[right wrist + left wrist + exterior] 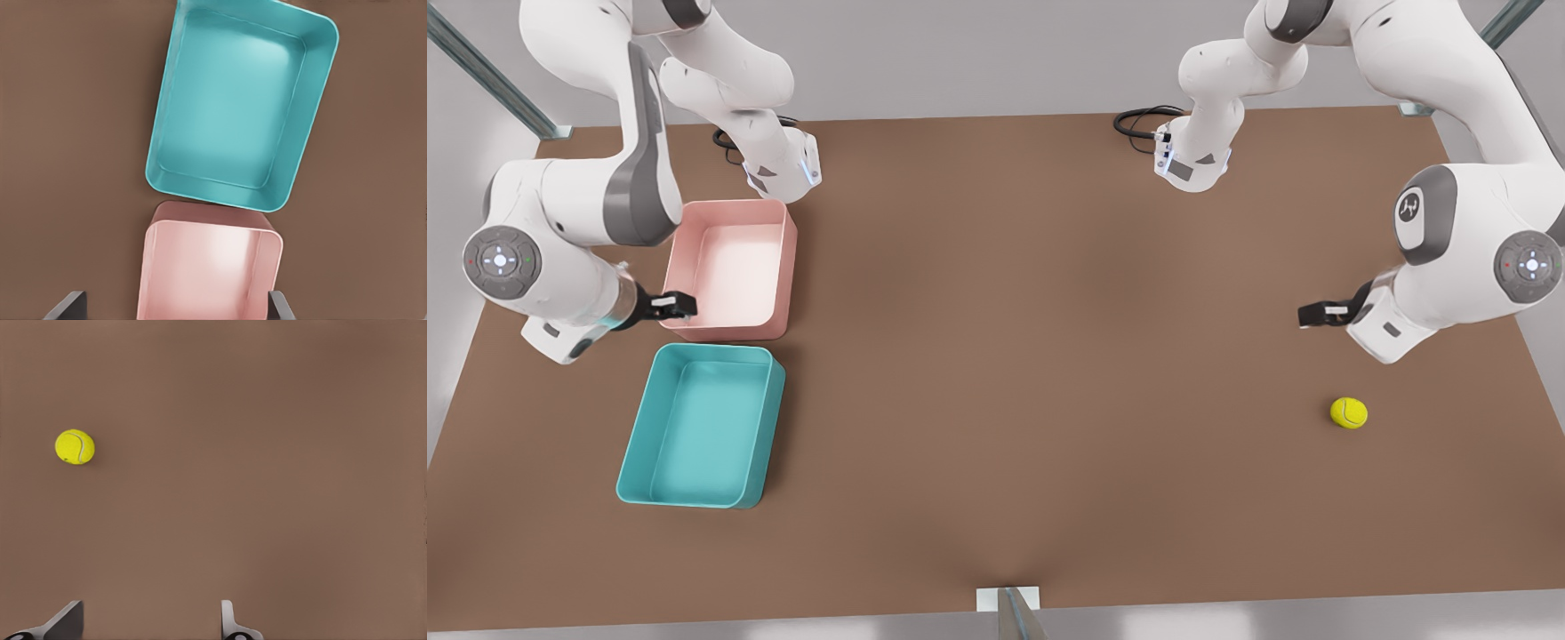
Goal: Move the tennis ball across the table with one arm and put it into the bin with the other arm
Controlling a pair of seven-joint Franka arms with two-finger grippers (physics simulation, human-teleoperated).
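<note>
We count one tennis ball [1349,412], two tubs and two arms. The ball lies on the table [1032,373] near the left gripper [1307,316], bare tabletop between them; its fingers [230,621] stand wide apart, holding nothing. The right gripper [689,307] hangs over the pink tub [734,267], fingers spread, seemingly empty. The teal bin [703,427] sits just beside it.

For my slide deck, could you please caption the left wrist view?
Open left gripper above the table, tennis ball lying apart.
</note>
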